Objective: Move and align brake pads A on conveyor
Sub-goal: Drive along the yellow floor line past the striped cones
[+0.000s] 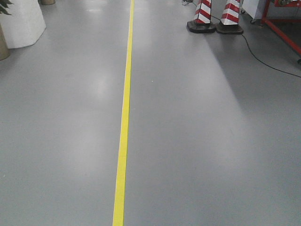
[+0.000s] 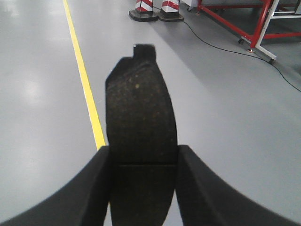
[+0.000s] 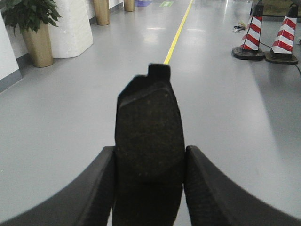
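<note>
In the left wrist view a dark grey brake pad A (image 2: 141, 117) stands lengthwise out from my left gripper (image 2: 143, 162), whose two black fingers are shut on its sides; a thin groove crosses the pad between them. The right wrist view shows a second brake pad A (image 3: 149, 127) clamped the same way in my right gripper (image 3: 149, 160). Both pads hang in the air above a grey floor. The conveyor is out of view in every frame. Neither gripper shows in the front view.
A yellow floor line (image 1: 123, 127) runs ahead. Two red-and-white striped cones (image 1: 215, 16) stand at the far right, with a black cable (image 1: 263, 61) and a red frame (image 2: 244, 23) beyond. A potted plant (image 3: 35, 33) and white pillar (image 3: 70, 28) stand at left.
</note>
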